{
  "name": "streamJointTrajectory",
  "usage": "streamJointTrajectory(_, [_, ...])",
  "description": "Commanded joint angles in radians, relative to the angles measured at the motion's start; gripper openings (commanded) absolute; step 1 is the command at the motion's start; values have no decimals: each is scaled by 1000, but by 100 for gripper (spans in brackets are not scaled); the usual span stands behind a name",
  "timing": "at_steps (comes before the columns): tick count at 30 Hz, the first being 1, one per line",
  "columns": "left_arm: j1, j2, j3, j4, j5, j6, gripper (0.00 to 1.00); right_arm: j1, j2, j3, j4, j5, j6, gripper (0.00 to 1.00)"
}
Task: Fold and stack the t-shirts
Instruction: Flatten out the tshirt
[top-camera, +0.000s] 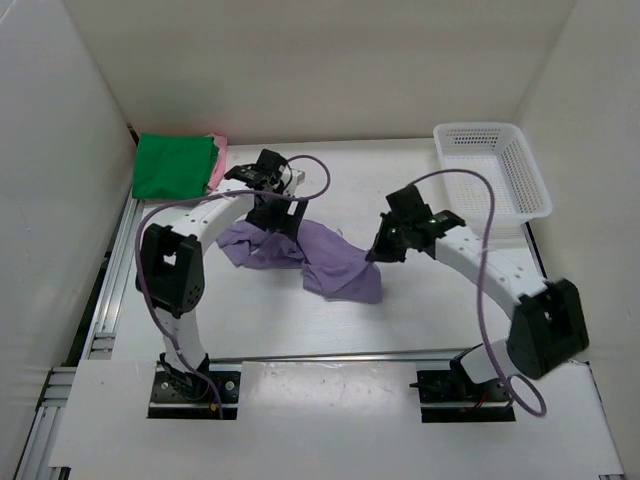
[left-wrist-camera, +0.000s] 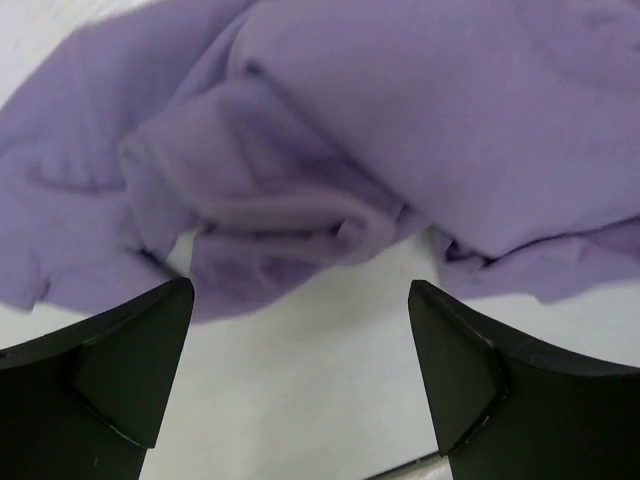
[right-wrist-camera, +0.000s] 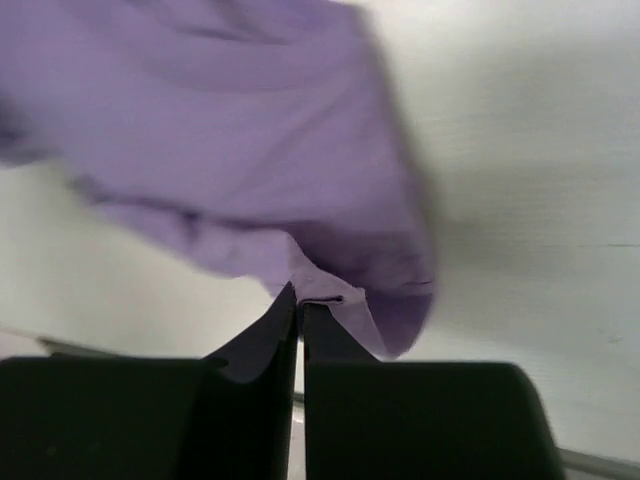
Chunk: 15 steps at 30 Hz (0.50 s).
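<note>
A light purple t-shirt (top-camera: 330, 260) lies crumpled in the middle of the table. My right gripper (top-camera: 378, 250) is at its right edge, shut on a pinch of the purple cloth (right-wrist-camera: 330, 290). Over the shirt's left part hangs my left gripper (top-camera: 283, 222), open, with bare table between its fingertips (left-wrist-camera: 160, 350) and the purple folds (left-wrist-camera: 300, 200) just beyond them. A folded bright green t-shirt (top-camera: 175, 165) sits at the back left on top of a pink t-shirt (top-camera: 217, 172), of which only an edge shows.
A white mesh basket (top-camera: 492, 168) stands at the back right. White walls close in the table at the back and both sides. An aluminium rail (top-camera: 110, 300) runs along the left edge.
</note>
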Motion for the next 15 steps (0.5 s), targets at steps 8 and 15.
streamJointTrajectory(8, [-17,168,109,10,89,0,15,-75,-344,186,-49,-43,-68,0])
streamJointTrajectory(15, [94,8,50,1,-92,0,10,-245,-501,287,-90,-14,-105,0])
